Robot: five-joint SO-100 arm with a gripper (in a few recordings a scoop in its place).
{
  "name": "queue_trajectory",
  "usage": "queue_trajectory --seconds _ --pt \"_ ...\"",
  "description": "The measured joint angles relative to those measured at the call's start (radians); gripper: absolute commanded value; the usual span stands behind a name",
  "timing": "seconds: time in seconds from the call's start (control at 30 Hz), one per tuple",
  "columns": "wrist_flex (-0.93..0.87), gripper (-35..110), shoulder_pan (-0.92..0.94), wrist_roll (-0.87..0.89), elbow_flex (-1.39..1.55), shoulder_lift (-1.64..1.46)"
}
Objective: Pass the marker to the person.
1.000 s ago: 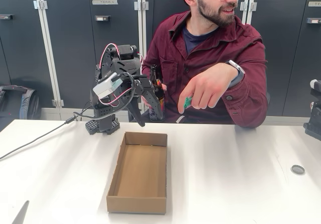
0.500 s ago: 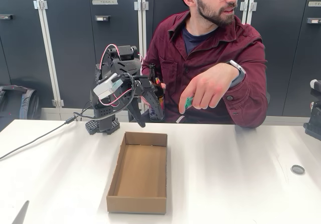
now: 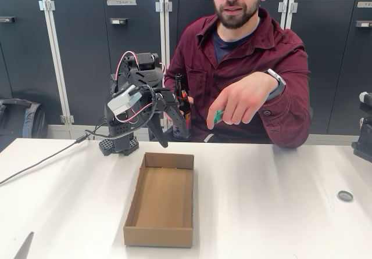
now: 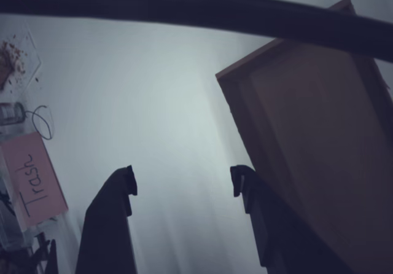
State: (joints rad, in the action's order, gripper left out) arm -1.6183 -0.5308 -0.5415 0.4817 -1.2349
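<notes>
Landmark for this entry: the cardboard tray [image 3: 161,200], lying open-topped near the middle of the white bench [image 3: 279,207].

- My hand [image 3: 164,128]: raised behind the tray's far edge, fingers hanging down toward the bench. In the wrist view the two fingers stand well apart with nothing between them [image 4: 181,185], so I am spread and holding nothing. I judge this a withdrawn, waiting posture, clear of the tray.
- The marker [image 3: 217,117]: behind the tray and to its right in the fixed view, up off the bench, pinched in the person's hand [image 3: 238,103]. A green end pokes out below the fingers; the barrel is hidden by the fist. Judging from who holds it, the pass looks still to come.
- The person [image 3: 244,67]: seated behind the bench, beyond the tray's far right corner, forearm held level so the marker hangs over the bench edge.
- Brown glass bottle [image 3: 181,108]: upright behind my fingers, held in the person's other hand; not the task's thing.
- Pink note reading "Trash" [image 4: 31,179]: left of the tray in the wrist view.
</notes>
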Motion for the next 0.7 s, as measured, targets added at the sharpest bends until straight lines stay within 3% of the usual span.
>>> queue_trajectory --seconds 0.7 --pt "0.017 36 0.008 0.000 0.037 -0.002"
